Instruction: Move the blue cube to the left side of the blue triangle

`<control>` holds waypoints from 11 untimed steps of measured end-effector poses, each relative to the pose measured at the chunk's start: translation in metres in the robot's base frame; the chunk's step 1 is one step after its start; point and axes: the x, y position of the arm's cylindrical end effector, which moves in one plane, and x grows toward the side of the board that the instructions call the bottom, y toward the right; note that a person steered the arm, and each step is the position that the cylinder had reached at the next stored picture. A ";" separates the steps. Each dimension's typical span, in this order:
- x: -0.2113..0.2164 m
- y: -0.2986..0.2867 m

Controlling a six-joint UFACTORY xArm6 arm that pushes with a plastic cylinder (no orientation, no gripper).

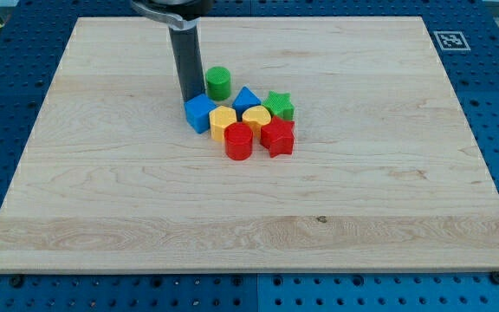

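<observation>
Blocks sit bunched a little above the tabletop's (102,199) middle, and that crowding is what governs how I have to work. My tip (188,97) is down at the top edge of the blue cube (200,113), touching it or nearly so, on the cube's far side as the view shows it, with the green cylinder (218,82) just to the view's right of the rod. This rig has no pincer, only the bare rod, so nothing can be spread or pinched; everything is done by shoving.

The blue cube is at the left end of the cluster. The blue triangle (247,98) lies to its right and slightly higher in the view, apart from it. Between and below them sit two yellow blocks (223,121) and (255,117), whose shapes I cannot make out surely. A red cylinder (238,141) and a red star (277,137) close the bottom of the group, and a green star (278,106) sits right of the triangle.

I judge the cube is already roughly on the triangle's left, though low. From where the tip stands, a push would send the cube down the view, away from the triangle, so I would likely come round below it instead. The risk is nudging the nearer yellow block, which touches the cube.
</observation>
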 end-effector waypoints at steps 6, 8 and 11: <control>0.016 0.006; 0.010 0.028; 0.058 0.011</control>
